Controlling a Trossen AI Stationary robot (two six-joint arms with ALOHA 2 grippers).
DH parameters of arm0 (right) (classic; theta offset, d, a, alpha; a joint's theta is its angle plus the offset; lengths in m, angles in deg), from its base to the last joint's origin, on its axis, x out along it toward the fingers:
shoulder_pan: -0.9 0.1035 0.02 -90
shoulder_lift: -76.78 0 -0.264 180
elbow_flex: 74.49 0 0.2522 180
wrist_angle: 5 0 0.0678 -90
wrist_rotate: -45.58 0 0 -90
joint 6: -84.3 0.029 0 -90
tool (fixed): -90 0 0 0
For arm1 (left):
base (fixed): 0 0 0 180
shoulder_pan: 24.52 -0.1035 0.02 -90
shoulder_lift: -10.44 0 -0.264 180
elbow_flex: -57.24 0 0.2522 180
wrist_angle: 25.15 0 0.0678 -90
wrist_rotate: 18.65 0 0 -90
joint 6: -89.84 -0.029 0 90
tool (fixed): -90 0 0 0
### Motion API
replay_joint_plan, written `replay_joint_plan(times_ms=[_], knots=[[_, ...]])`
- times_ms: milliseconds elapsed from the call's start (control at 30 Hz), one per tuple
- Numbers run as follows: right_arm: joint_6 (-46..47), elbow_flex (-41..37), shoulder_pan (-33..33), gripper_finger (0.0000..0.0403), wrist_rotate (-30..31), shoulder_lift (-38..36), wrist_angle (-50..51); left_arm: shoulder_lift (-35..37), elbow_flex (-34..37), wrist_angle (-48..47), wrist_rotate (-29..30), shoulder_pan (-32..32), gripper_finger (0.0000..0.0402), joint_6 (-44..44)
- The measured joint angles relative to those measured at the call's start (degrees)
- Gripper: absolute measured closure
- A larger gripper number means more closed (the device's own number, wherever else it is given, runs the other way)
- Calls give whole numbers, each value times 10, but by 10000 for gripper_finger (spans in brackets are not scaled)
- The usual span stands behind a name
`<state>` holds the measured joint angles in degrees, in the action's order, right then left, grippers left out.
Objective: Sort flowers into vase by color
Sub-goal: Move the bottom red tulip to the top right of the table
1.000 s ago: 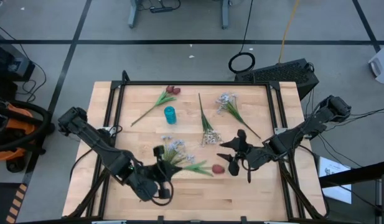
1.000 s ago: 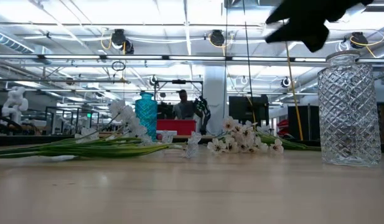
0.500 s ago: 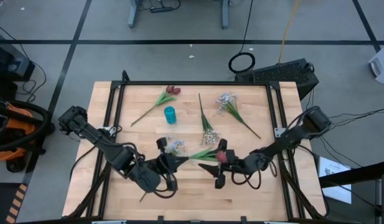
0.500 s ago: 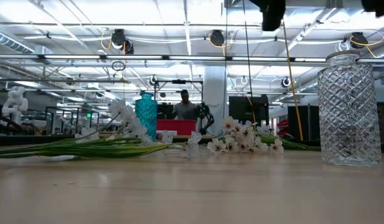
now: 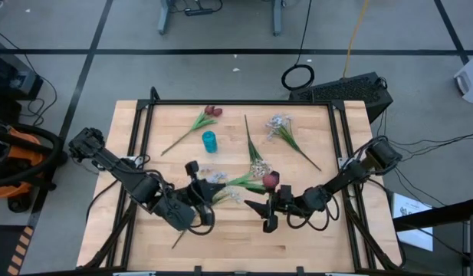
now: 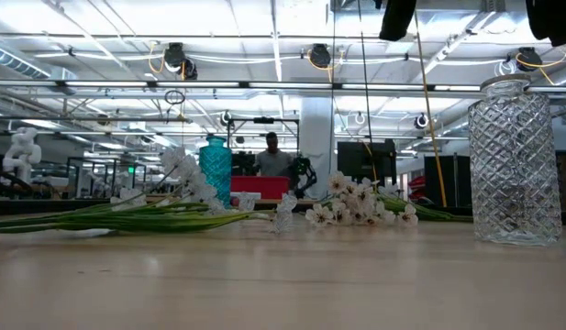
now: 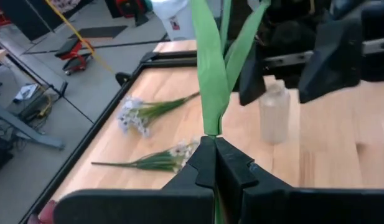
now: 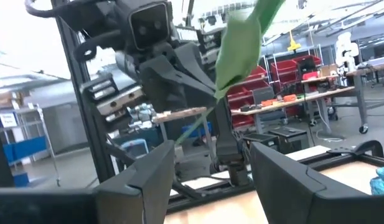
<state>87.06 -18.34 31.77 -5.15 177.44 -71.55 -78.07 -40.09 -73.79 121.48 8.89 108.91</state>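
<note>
My left gripper (image 5: 211,202) is shut on a red tulip flower (image 5: 270,179), whose green leaves (image 7: 211,74) rise past the fingers. My right gripper (image 5: 261,215) is open and hangs just right of it, facing the leaves (image 8: 240,43) without touching them. A clear cut-glass vase (image 6: 514,160) stands below the right gripper, seen as a bottle (image 7: 275,115) in the left wrist view. The teal vase (image 5: 210,141) stands farther back. A second red flower (image 5: 209,113) and white sprays (image 5: 278,124) (image 5: 257,167) (image 5: 218,178) lie flat on the table. My left gripper pinches the tulip's stem (image 7: 211,132) between its two fingers, right below where the leaves branch off. The flower is lifted clear of the table and slants up toward the right gripper, bud highest. The stem's bare lower end (image 5: 175,241) sticks out behind the gripper.
The wooden table (image 5: 320,245) has a black frame along its edges. Flowers lie across its middle and far half. Both arms crowd the near middle. Bare wood shows along the near edge. A person (image 6: 271,158) stands in the room far behind.
My left gripper has risen and moved toward the far edge, lifting the tulip off the table; its bud has swung up and toward the far edge. My right gripper has moved toward the table's left and near edge, ending beside the flower.
</note>
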Motion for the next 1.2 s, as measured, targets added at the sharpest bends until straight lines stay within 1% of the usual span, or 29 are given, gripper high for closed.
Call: replay_joint_plan(times_ms=[100, 233, 400, 567, 733, 967, 1067, 1200], knots=[[-11, 0, -6, 204, -3, 1, -19, 0, 0, 34, 3, -2, 401, 0], [-18, 13, -19, 204, -6, 0, -26, -8, 0, 73, 23, -12, 401, -1], [-30, 41, -31, 204, -34, 0, -26, -25, 0, 112, 27, -24, 401, -17], [-28, 54, -39, 204, -24, 0, -26, -37, 0, 118, 27, -27, 401, -20], [-24, 56, -42, 204, 10, 0, -26, -37, 0, 119, 27, -26, 401, -23], [-24, 56, -44, 205, 12, 0, -21, -37, 0, 120, 27, -27, 401, -29], [-24, 56, -46, 220, 12, 0, -21, -37, 0, 119, 24, -27, 401, -29], [-21, 56, -50, 270, 12, 0, -21, -37, 0, 116, 9, -27, 401, -29]])
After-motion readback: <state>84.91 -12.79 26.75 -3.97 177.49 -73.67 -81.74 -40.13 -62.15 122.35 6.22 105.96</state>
